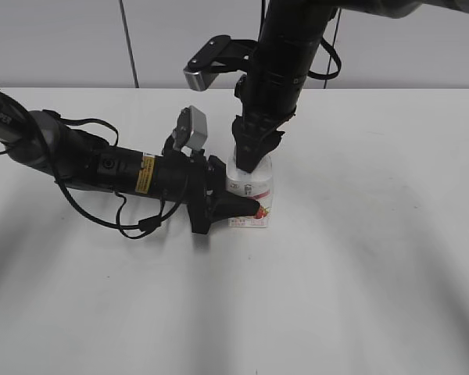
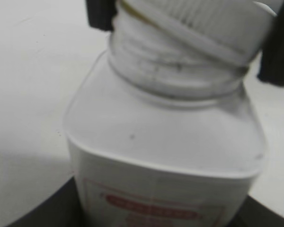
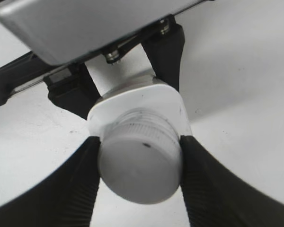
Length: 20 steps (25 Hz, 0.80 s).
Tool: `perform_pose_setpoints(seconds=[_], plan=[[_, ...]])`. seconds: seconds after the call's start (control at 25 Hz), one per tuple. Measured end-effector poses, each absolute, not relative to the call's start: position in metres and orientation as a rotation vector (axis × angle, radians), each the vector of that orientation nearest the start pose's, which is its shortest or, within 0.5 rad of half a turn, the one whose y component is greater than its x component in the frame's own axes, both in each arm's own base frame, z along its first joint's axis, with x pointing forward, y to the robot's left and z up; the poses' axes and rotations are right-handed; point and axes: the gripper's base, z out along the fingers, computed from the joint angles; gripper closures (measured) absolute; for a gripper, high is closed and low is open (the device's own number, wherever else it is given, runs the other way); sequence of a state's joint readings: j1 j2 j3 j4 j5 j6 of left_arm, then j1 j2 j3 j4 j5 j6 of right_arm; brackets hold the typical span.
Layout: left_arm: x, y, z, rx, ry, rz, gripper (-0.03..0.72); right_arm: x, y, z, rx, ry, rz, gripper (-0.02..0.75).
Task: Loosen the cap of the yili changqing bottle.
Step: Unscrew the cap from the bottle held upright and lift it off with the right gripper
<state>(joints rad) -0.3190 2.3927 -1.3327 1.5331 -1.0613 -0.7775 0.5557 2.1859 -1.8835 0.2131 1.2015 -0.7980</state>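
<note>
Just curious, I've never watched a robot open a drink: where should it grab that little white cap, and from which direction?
By the ribbed side of the cap, coming straight down from above, one finger on each side. The right gripper is doing that, while the left gripper steadies the upright bottle from the side.

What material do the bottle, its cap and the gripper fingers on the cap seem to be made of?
The bottle looks like white, slightly translucent plastic with a smooth, dull sheen. The cap seems opaque white plastic: matte top, fine moulded ribs on its side. The fingers of the right gripper look like matte black plastic or rubber; I cannot tell which.
</note>
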Motion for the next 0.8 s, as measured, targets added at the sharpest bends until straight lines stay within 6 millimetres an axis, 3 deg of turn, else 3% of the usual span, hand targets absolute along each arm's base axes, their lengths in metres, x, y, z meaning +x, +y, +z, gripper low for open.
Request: perform_pose_setpoints(seconds=[0.36, 0.8], plan=[[0.3739, -0.2071, 0.0571, 1.403, 1.608, -1.059, 0.323, 0.3806, 0.2557, 0.2109, -1.795, 2.351, 0.248, 0.335], [0.3739, -0.2070, 0.0570, 1.403, 1.609, -1.058, 0.323, 0.3806, 0.2554, 0.2108, -1.963, 2.201, 0.222, 0.339]])
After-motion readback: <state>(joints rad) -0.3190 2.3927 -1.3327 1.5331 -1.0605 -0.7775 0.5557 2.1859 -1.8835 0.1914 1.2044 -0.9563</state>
